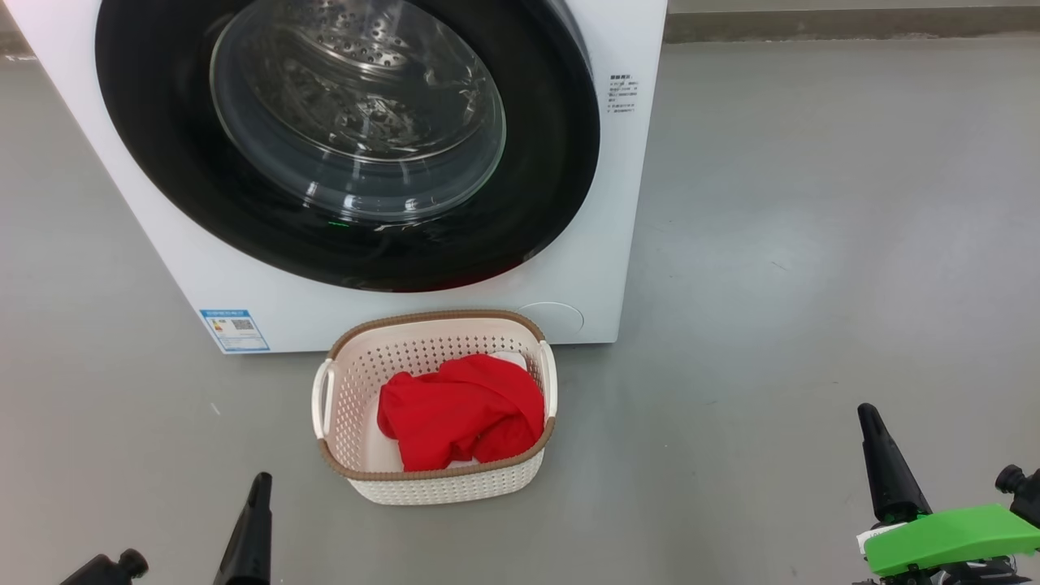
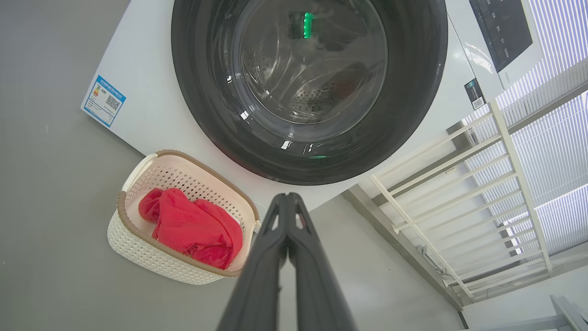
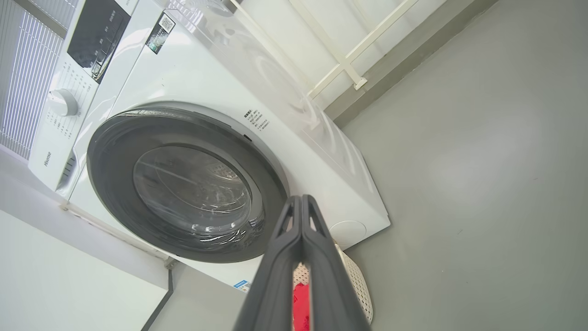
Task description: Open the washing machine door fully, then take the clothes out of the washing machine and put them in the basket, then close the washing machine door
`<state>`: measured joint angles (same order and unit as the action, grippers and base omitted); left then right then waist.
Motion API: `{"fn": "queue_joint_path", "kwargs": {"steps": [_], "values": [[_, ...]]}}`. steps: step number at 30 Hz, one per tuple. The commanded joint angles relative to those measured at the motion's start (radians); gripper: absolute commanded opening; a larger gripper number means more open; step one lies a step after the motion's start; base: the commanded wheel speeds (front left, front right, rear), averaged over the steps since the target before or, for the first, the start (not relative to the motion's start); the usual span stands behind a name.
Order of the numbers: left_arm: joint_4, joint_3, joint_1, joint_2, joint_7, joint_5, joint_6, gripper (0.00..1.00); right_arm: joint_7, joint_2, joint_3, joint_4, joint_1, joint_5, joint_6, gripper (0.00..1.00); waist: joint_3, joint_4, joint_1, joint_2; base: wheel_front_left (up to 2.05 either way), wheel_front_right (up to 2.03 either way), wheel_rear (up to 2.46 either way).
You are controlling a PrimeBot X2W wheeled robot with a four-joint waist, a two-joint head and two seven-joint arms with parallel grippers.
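The washing machine door (image 1: 357,114) sits flush on the white washing machine (image 1: 569,284) — closed. Red clothes (image 1: 463,410) lie bundled in the basket (image 1: 439,487) just near of it. Both the left gripper (image 2: 287,197) and right gripper (image 3: 301,198) hang clear, jaws together, empty — work judged complete.

Left end effector (image 2: 287,198) and right end effector (image 3: 301,201) sit fully closed, empty.

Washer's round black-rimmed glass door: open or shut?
Shut. The round black-rimmed glass door lies flush on the white washing machine; steel drum shows through its glass.
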<state>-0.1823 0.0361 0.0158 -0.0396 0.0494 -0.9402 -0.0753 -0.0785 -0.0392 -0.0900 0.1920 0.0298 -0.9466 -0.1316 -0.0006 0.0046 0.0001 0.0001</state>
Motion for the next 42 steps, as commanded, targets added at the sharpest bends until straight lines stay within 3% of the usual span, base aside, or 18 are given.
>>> {"fn": "queue_joint_path", "kwargs": {"steps": [1,42], "values": [[0.017,0.026,-0.042,-0.007,-0.005,-0.027,-0.013,0.0,0.004,-0.021,0.009,-0.02,-0.047,-0.029,0.0,0.0,0.0,0.0,-0.0001,-0.0001,0.0,0.0,0.0],[-0.041,0.066,-0.108,-0.01,-0.123,-0.504,-0.039,0.0,0.114,-0.042,0.023,0.038,-0.119,-0.534,0.001,0.0,0.0,-0.003,-0.0001,-0.0001,0.0,0.0,0.0]]}}
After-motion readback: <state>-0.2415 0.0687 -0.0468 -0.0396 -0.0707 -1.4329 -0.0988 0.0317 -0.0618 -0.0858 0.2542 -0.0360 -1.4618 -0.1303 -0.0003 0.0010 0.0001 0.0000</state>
